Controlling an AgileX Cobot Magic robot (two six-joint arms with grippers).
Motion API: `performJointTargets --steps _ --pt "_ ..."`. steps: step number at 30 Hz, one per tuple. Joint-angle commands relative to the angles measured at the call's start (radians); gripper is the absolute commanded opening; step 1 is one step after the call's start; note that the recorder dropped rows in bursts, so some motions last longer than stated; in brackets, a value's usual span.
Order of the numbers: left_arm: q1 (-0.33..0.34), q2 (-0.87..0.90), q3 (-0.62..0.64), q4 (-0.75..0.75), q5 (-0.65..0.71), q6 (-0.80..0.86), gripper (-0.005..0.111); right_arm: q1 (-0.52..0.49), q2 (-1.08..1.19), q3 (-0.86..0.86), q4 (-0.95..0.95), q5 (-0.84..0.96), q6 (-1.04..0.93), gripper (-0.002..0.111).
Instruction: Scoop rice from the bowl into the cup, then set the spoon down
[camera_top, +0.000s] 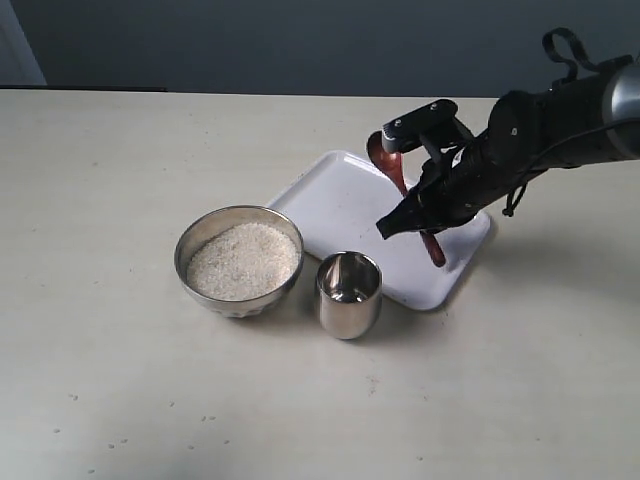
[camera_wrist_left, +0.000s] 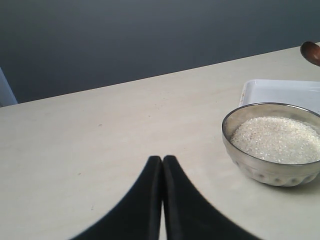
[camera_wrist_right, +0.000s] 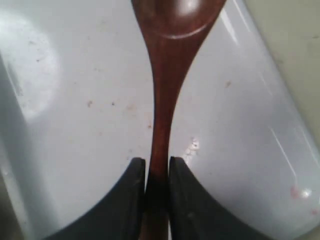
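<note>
Right arm (camera_top: 560, 120) extends in from right edge of ext. view, black w/ a grey link at the edge, forearm slanting down toward the middle; cable loop (camera_top: 562, 45) on top at the far end. Wrist pitched down, right gripper (camera_top: 398, 222) pointing down-left. Jaws nearly together, pinching the spoon (camera_top: 382, 150) by its thin handle, one finger each side; wrist view shows both black fingers (camera_wrist_right: 132, 185) pressed on the handle, spoon head sticking out beyond the tips. Left gripper (camera_wrist_left: 162, 167) seen only in its own wrist view: jaws closed, tips touching, pointing approx. level across the worktop (camera_wrist_left: 100, 150).
</note>
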Motion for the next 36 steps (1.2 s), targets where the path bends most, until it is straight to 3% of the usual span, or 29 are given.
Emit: performJointTargets --steps 1,12,13,17,18,29,32,34,36 --pt "-0.005 -0.004 -0.002 -0.001 -0.012 -0.004 0.001 0.03 0.027 -0.006 -0.001 -0.007 -0.005 -0.001" --pt "-0.005 -0.004 -0.002 -0.001 -0.012 -0.004 0.001 0.032 0.038 -0.006 0.001 0.024 -0.005 0.002" --pt "-0.005 -0.004 -0.002 -0.001 -0.012 -0.004 0.001 0.032 0.038 -0.006 0.001 0.025 -0.005 0.005" --pt "-0.005 -0.004 -0.002 -0.001 -0.012 -0.004 0.001 0.032 0.038 -0.006 0.001 0.018 -0.005 0.04" --pt "-0.005 -0.004 -0.002 -0.001 -0.012 -0.004 0.001 0.032 0.038 -0.006 0.001 0.015 -0.005 0.043" --pt "-0.005 -0.004 -0.002 -0.001 -0.012 -0.004 0.001 0.032 -0.059 -0.006 -0.002 0.085 0.003 0.029" --pt "-0.005 -0.004 -0.002 -0.001 -0.012 -0.004 0.001 0.03 -0.112 -0.006 -0.025 0.135 0.003 0.015" --pt "-0.005 -0.004 -0.002 -0.001 -0.012 -0.004 0.001 0.03 -0.152 -0.006 -0.071 0.174 0.003 -0.001" --pt "-0.005 -0.004 -0.002 -0.001 -0.012 -0.004 0.001 0.03 -0.195 -0.006 -0.119 0.22 0.009 -0.001"
